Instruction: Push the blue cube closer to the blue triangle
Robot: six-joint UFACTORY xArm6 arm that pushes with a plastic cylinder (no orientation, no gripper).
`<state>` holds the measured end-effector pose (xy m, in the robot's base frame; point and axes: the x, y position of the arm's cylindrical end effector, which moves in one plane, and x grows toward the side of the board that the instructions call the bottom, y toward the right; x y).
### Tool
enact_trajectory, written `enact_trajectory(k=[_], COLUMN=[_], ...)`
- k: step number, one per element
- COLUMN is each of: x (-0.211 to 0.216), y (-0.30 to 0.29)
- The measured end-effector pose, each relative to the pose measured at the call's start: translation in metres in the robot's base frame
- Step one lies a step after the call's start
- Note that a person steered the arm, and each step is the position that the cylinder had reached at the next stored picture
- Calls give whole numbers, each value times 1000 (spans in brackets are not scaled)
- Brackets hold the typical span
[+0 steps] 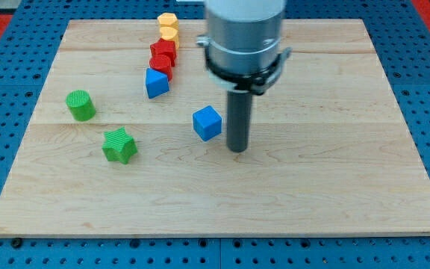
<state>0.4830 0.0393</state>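
The end effector was a straight dark rod with no jaws to release or clench, so it grasped nothing; its lower end, my tip (pixel 237 149), rested on the bench (pixel 327 194) a little below the board's middle, just to the view's right of the blue cube (pixel 207 122) and slightly lower than it. A narrow strip of bare wood showed between the tip and the cube, so the two appeared close but apart. Above the rod, the grey cylindrical body of the arm (pixel 245 33) covered part of the bench's top edge.

The blue cube sat near the centre of the bench, turned so that one corner faced the view's bottom. The blue triangle (pixel 156 83) lay up and to the view's left of it, toward the top edge, with clear wood between them. Touching the blue triangle's upper side, a red block (pixel 160 65) began a short column running toward the top edge: a second red block (pixel 163 50), then a yellow block (pixel 169 34) and another yellow block (pixel 168 20) closest to that edge.

Toward the bench's left edge stood a green cylinder (pixel 80 104), and below it, slightly to the right, a green star-shaped block (pixel 119 145).
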Motion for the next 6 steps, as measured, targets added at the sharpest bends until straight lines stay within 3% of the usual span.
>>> enact_trajectory(k=[1,3,6], x=[-21,-21,-37], y=[-19,-70,-49])
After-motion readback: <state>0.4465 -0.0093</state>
